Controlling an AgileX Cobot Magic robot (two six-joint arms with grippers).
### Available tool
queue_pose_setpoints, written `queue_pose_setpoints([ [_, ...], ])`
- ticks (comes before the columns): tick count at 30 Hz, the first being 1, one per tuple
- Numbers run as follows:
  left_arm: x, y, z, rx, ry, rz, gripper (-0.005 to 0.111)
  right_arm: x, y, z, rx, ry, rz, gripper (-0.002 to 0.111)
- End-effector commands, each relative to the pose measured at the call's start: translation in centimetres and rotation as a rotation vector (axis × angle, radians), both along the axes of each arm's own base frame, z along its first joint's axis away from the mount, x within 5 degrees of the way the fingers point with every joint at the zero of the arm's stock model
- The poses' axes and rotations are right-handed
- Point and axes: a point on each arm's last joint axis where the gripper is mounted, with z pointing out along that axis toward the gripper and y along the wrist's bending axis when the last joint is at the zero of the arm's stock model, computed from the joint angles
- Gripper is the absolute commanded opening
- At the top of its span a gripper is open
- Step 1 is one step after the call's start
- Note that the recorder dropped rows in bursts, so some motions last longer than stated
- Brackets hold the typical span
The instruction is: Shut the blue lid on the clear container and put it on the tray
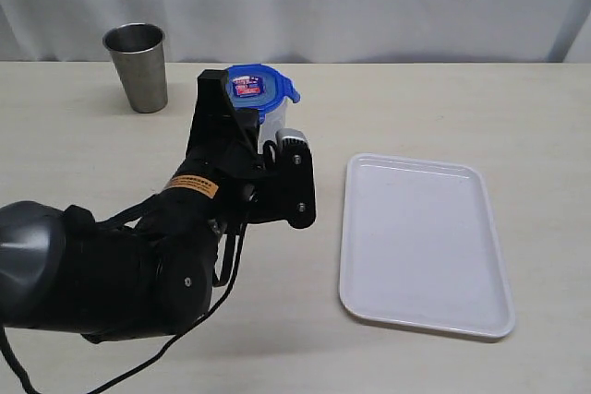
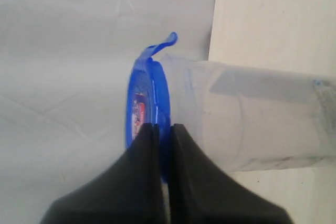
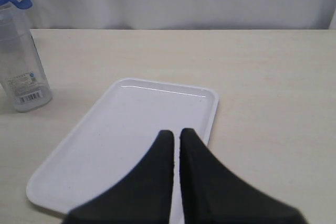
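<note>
Blue plastic is showing in the narrow gap of your left gripper (image 2: 164, 129): its jaws are pinching the rim of the blue lid (image 2: 142, 103), which is sitting on top of the clear container (image 2: 252, 119). One lid flap is sticking outward. The container is standing upright on the table (image 1: 462, 108), beside the tray (image 1: 420, 242) but not touching it. Your right gripper (image 3: 175, 135) is hovering over the tray, jaws pressing together and holding nothing.

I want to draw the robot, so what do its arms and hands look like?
The chunky matte-black left arm has rounded joints, an orange sticker, thin black cables and silver screws. The left hand and right hand have smooth, black, pointed fingers.
</note>
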Motion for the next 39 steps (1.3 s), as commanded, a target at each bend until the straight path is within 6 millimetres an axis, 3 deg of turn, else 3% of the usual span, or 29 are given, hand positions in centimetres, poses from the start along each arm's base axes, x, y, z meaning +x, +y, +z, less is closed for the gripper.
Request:
queue_pose_setpoints([
  [1, -0.35, 0.03, -0.47, -0.012, 0.061, -0.002, 0.000, -0.02, -0.06, -0.07, -0.013, -0.002, -0.005, 0.005],
  [29, -0.26, 0.17, -0.27, -0.025, 0.041, 0.018, 0.001, -0.02, -0.06, -0.07, -0.013, -0.002, -0.005, 0.005],
  [39, -0.23, 0.40, -0.33, -0.035, 0.049, 0.046, 0.045, -0.02, -0.06, -0.07, -0.013, -0.002, -0.005, 0.005],
])
